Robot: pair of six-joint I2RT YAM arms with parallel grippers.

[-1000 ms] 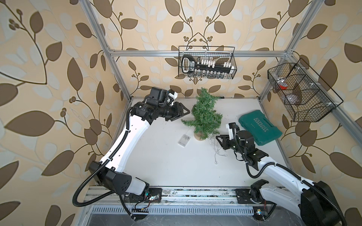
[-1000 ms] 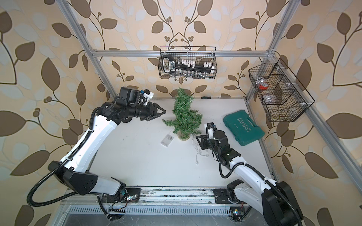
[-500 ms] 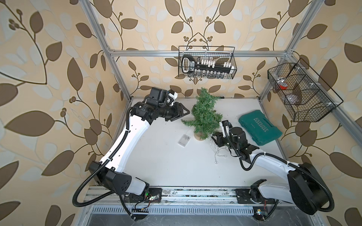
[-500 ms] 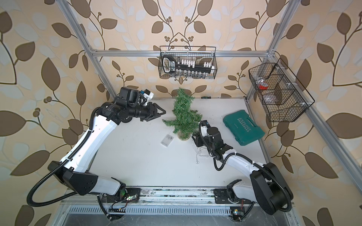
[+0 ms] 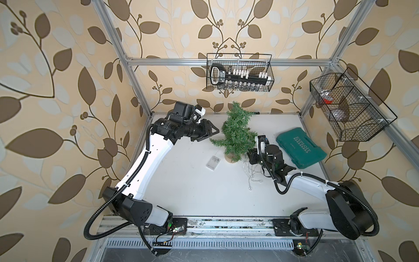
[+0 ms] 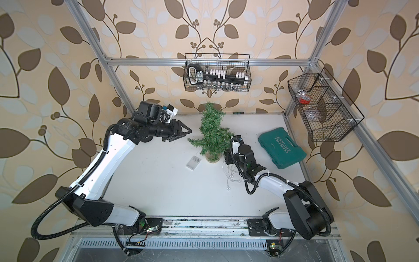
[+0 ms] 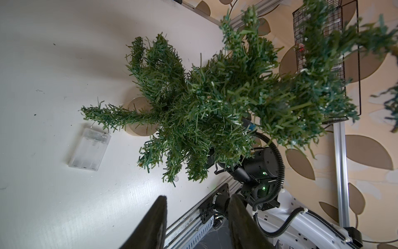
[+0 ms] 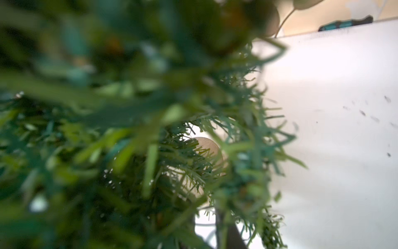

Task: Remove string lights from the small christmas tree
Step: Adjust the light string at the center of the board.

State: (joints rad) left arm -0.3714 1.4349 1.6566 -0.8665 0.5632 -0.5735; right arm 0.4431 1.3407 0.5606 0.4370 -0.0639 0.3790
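Note:
The small christmas tree [image 5: 235,133] [image 6: 213,133] stands upright on its tan disc base [image 5: 231,158] mid-table. The string lights [image 5: 251,173] [image 6: 231,176] lie in a loose tangle on the table right of the base. Their clear battery box [image 5: 213,162] [image 7: 89,149] lies left of it, its wire running under the branches. My left gripper [image 5: 214,131] [image 7: 197,215] hovers open and empty left of the tree. My right gripper [image 5: 250,156] is pushed into the lowest branches on the right. Needles hide most of its fingers [image 8: 229,235], and a thin wire crosses beside them.
A green tool case [image 5: 300,147] lies right of the right arm. A wire basket [image 5: 239,72] with tools hangs on the back wall. Another basket [image 5: 347,113] hangs on the right wall. A small screwdriver [image 6: 238,112] lies at the table's back edge.
The right arm has reached left, carrying its gripper from beside the lights into the tree's lower branches. The left arm, tree and battery box have not moved.

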